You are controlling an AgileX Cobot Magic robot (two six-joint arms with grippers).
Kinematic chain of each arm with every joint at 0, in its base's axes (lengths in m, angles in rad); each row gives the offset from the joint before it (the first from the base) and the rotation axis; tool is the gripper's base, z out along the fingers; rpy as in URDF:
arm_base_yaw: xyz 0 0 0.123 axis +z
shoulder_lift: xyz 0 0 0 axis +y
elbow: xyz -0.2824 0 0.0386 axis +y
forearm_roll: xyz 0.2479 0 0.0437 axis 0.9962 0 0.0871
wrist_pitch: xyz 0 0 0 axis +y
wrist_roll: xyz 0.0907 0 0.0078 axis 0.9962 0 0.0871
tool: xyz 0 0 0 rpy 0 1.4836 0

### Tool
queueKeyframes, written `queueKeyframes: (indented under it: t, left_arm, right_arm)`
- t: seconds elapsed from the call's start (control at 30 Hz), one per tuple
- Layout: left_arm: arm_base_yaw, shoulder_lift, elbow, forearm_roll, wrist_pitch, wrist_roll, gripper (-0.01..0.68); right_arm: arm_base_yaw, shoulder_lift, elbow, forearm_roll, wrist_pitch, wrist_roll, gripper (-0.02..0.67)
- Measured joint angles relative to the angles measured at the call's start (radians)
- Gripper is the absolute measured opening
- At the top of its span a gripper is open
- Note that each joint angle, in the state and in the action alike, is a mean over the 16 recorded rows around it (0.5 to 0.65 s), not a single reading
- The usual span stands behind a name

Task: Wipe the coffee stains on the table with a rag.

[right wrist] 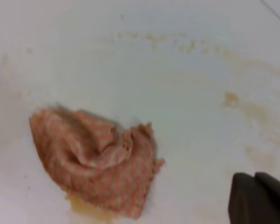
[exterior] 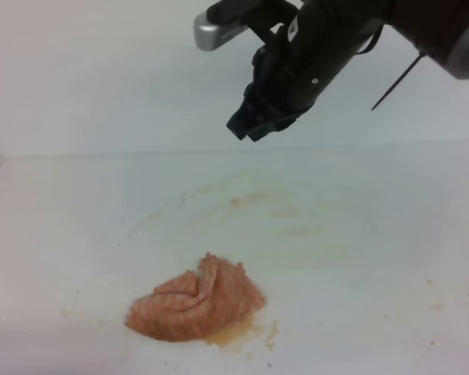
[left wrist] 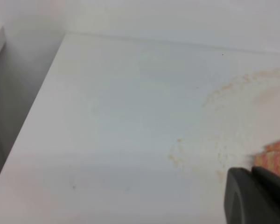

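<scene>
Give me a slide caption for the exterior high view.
Right gripper hovers above crumpled rag lying on smeared coffee stains on white table.

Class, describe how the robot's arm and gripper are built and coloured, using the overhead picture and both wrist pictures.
The right arm is glossy black, with a silver-grey cylindrical piece near its top and a thin black cable trailing off beside it. Its gripper is black and blocky. In each wrist view only dark, rounded black fingers show at the corner.

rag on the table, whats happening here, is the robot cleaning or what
A coffee spill is being wiped up. The rag lies crumpled on the table, and neither gripper holds it. The right gripper hangs in the air above and behind it. Brownish liquid shows at the rag's near edge, and pale coffee stains smear the surface behind it. Of the left gripper only a dark tip shows, near the rag.
</scene>
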Motion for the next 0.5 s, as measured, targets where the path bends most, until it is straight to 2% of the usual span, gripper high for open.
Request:
queueKeyframes:
  t: [0.5]
  left_arm:
    - [0.0,0.0,0.0,0.0,0.0,0.0,-0.003]
  right_arm:
    - [0.001,-0.234,0.438,-0.013,-0.191,-0.026,0.004]
